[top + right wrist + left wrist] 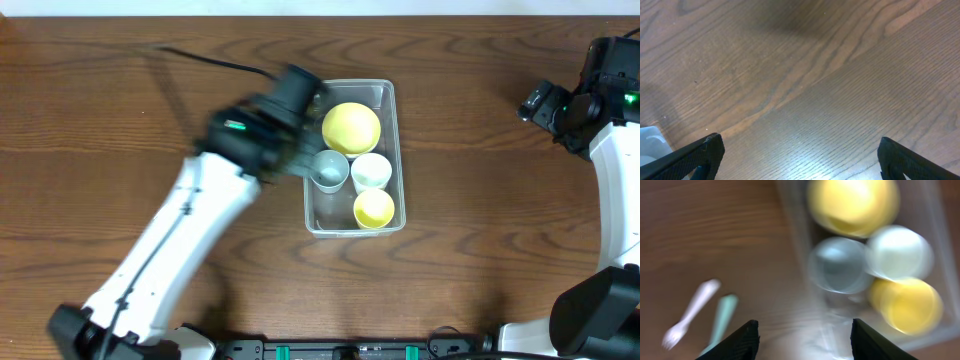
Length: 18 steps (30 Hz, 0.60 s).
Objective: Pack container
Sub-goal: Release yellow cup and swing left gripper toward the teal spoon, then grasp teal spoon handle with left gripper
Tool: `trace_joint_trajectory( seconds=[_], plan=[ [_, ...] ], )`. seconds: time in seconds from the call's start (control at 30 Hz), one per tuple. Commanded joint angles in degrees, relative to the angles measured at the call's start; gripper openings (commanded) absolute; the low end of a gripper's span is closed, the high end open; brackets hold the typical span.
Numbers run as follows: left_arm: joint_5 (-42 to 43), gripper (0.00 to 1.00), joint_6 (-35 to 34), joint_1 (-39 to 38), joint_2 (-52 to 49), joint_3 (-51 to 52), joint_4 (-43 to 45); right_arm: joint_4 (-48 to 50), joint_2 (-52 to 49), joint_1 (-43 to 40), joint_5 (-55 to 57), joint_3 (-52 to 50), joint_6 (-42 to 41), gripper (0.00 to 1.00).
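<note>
Brown wood-grain table lies under my left gripper point(804, 330), its black fingers parted and empty at the left wall of the container point(322, 212), the clear round-cornered tub mid-table; my right gripper point(799, 145) gapes wide over bare wood. With a smooth yellow bowl point(852, 202), grey cup point(837, 265), white cup point(900, 252) and yellow cup point(912, 305) inside, I judge the slim white fork point(690, 312) and teal utensil point(722, 317) left of the tub come next: flat, thin plastic needing a low, narrow pinch.
</note>
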State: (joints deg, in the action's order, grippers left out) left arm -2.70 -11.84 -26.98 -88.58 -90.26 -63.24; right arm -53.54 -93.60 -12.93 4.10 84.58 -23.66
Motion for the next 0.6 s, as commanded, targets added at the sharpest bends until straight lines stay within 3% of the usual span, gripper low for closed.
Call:
trace_joint_trajectory(
  seconds=[0.0, 0.23, 0.57],
  plan=[
    [-1.2, 0.60, -0.1, 8.3, -1.0, 0.6, -1.2, -0.1, -0.3, -0.1, 0.2, 0.0, -0.1, 0.99],
    [-0.5, 0.61, -3.8, 20.0, -5.4, 5.0, -2.1, -0.1, -0.3, -0.1, 0.2, 0.0, -0.1, 0.99],
    [0.5, 0.61, 0.8, 22.3, -12.2, 7.3, -4.8, -0.1, -0.3, -0.1, 0.2, 0.0, -0.1, 0.99]
  ],
)
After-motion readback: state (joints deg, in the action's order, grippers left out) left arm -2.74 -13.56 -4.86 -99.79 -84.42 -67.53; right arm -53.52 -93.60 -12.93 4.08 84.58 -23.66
